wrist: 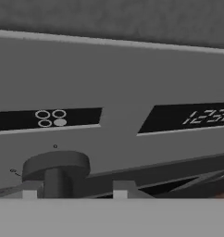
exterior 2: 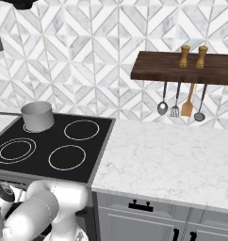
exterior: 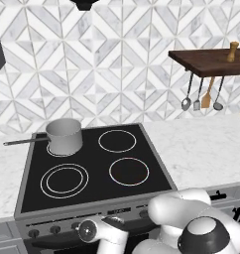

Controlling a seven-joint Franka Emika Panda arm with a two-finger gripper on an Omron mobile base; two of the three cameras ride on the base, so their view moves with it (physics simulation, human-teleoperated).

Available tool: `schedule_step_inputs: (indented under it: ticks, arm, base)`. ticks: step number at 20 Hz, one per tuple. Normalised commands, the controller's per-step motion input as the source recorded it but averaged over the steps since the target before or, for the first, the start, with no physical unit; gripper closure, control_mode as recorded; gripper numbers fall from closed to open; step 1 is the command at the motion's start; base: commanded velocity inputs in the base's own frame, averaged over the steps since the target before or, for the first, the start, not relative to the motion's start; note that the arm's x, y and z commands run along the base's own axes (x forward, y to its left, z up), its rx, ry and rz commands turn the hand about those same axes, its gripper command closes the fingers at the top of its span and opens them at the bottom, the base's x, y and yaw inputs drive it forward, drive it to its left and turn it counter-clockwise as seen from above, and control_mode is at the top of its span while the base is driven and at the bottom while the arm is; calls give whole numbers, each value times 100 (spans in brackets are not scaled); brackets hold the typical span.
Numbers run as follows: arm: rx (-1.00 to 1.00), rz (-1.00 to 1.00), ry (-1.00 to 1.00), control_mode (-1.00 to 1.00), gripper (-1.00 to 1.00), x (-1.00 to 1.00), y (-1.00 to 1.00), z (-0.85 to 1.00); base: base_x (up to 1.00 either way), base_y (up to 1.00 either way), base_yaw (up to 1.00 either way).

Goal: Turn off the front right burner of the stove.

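The stove (exterior: 94, 163) is a black glass top with four white-ringed zones and a grey front panel. Its front right burner (exterior: 129, 171), one thin ring around a dark reddish disc, also sits near the counter edge in the right base view (exterior 2: 67, 157). In the hand view my gripper (wrist: 77, 190) is open and very close to the front panel (wrist: 114, 74). A dark round knob (wrist: 56, 169) stands between the fingertips, nearer the left one. Above it a four-circle symbol (wrist: 52, 118) has its lower right circle filled. I cannot tell whether a finger touches the knob.
A steel saucepan (exterior: 65, 135) with a long handle stands on the back left zone. A digital clock display (wrist: 206, 115) lies right of the knob. Marble counter (exterior 2: 172, 160) flanks the stove; a wooden shelf (exterior 2: 186, 68) with hanging utensils is on the wall.
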Motion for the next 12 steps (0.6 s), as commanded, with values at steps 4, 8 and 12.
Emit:
schedule_step_inputs:
  ticks: [4,8,12]
  arm:
    - [15,-11,-4,-100,100,0,-16,2]
    - [0,0,0,-100,100,0,0,0]
    - [0,0,0,-100,100,0,0,0]
  base:
    - [0,0,0]
    - [0,0,0]
    - [0,0,0]
